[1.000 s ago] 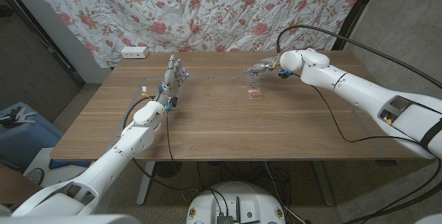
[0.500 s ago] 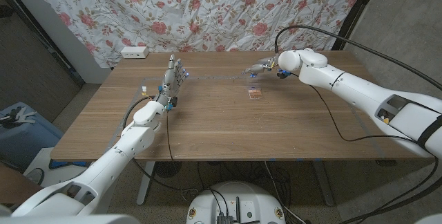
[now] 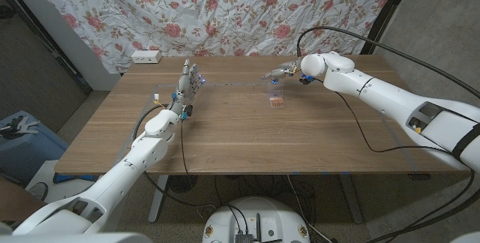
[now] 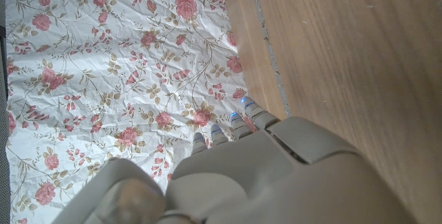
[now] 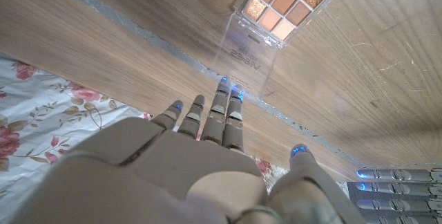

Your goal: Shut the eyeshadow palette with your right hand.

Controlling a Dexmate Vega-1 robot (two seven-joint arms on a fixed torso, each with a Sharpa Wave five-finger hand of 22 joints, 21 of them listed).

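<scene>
Faint print shows on the clear lid of the eyeshadow palette [image 5: 261, 41], too blurred and inverted to read.

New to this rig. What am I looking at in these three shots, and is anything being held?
It is a stationary robot with two arms, each ending in a five-finger hand, at a wooden table. A flowered cloth hangs behind the table.

The wide shot comes from a camera on the robot's head, looking down; picture left is the robot's left. The other two come from cameras on each wrist, looking along the palm of that hand, so they appear turned.

On the table lies an open eyeshadow palette, its clear lid folded out. A white power strip sits at the far left corner.

The right hand reaches over the table just beyond the palette, its fingers close to the lid's edge; contact cannot be told. The left hand points level towards the cloth, fingers apart. Neither holds anything.
</scene>
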